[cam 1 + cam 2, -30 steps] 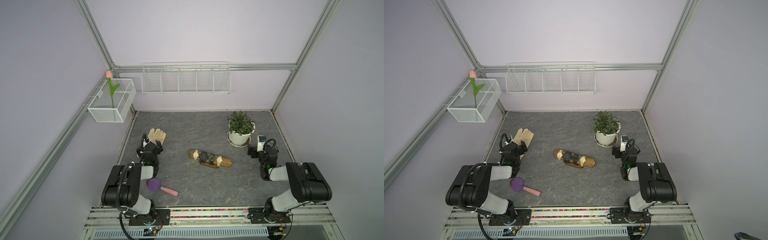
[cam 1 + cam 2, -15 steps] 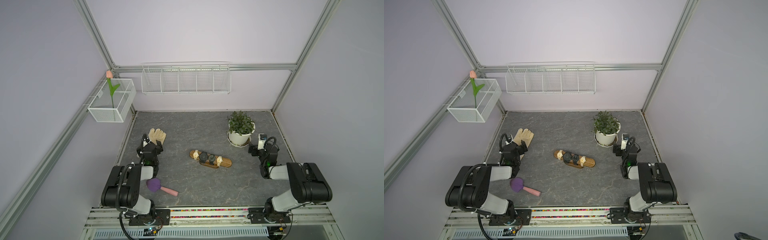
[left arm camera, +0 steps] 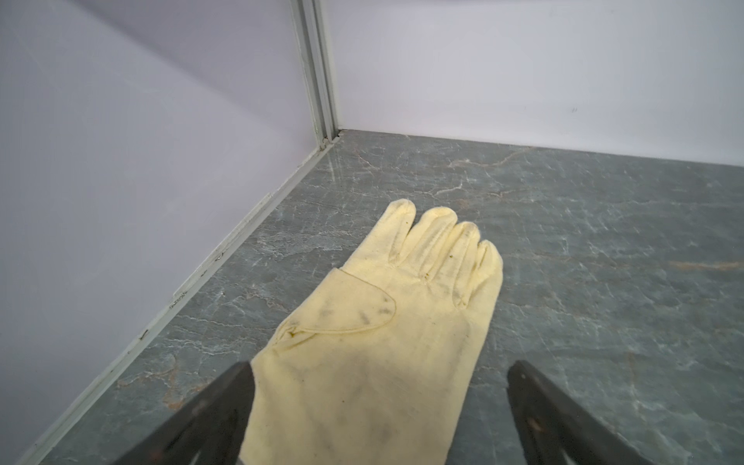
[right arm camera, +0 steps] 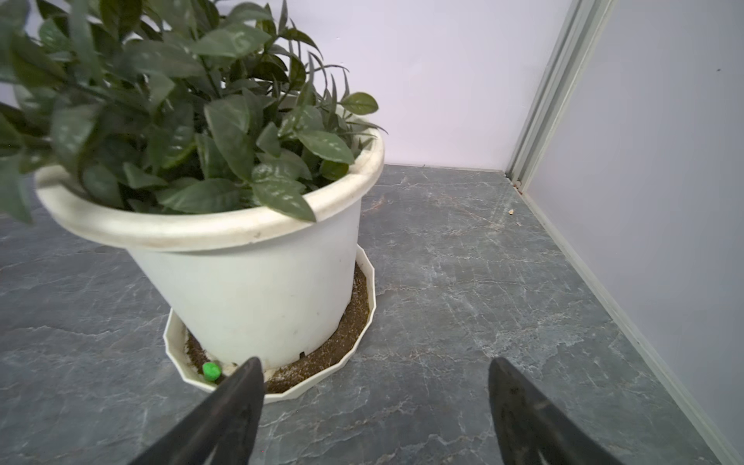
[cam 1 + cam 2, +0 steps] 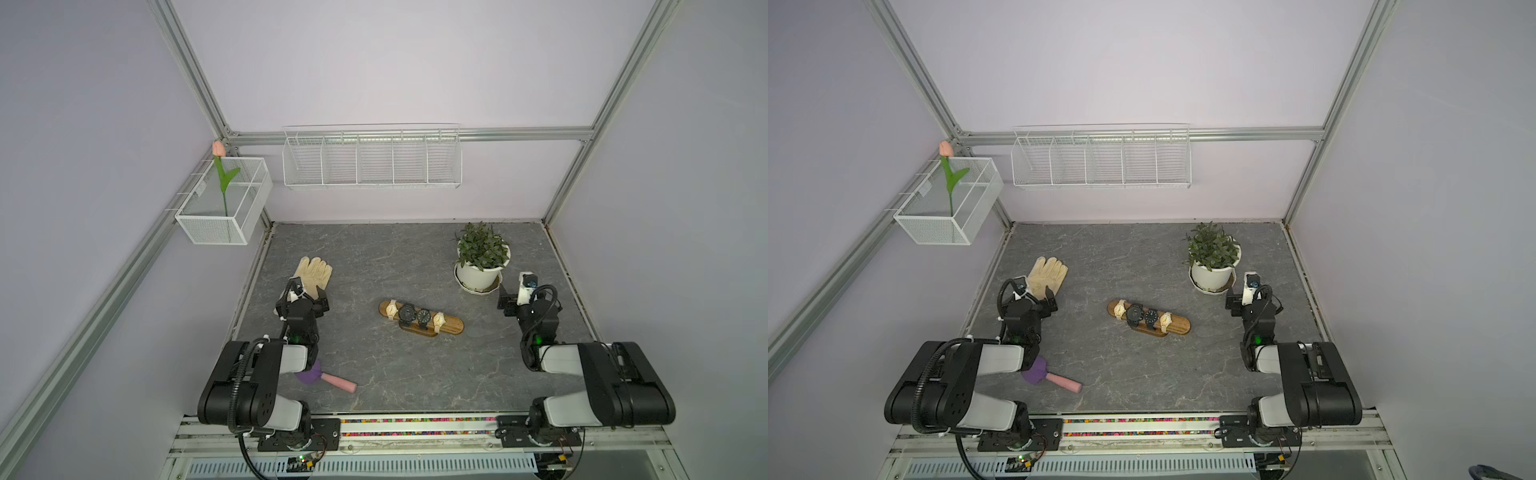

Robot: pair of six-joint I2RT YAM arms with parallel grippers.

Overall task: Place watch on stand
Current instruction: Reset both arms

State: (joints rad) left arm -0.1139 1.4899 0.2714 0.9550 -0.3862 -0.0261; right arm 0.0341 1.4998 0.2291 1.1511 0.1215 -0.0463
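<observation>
Far left of the stand (image 5: 452,326) and raised above the bench (image 5: 374,257), a white mesh basket (image 5: 216,232) hangs on the side frame with a pink tulip (image 5: 219,148) standing in it.

My left end effector (image 3: 382,365) sits left of the stand, well apart from it. It is low over the cuff of a pale yellow glove (image 3: 382,322) that lies flat with its fingers pointing to the back wall. Its jaws are spread wide to either side of the cuff and grasp nothing. Left of the stand and nearer the front rail, a purple brush (image 5: 309,374) with a pink handle lies partly under my left arm.

The stand rests near the bench's middle, slanted so its left end is farther back. Four watches (image 5: 407,312) are strapped across its bar side by side, the two outer ones cream-strapped and the two between them black. The bar's right end is bare. On the wall behind the stand hangs a white wire shelf (image 5: 372,158).

Right of the stand and farther back, a leafy plant grows in a white pot (image 5: 478,276) on a saucer (image 4: 177,354). A small green ball (image 4: 211,370) lies in the saucer.

My right end effector (image 4: 375,362) is right of the stand, just beside that saucer. It is released, jaws wide, holding nothing.
</observation>
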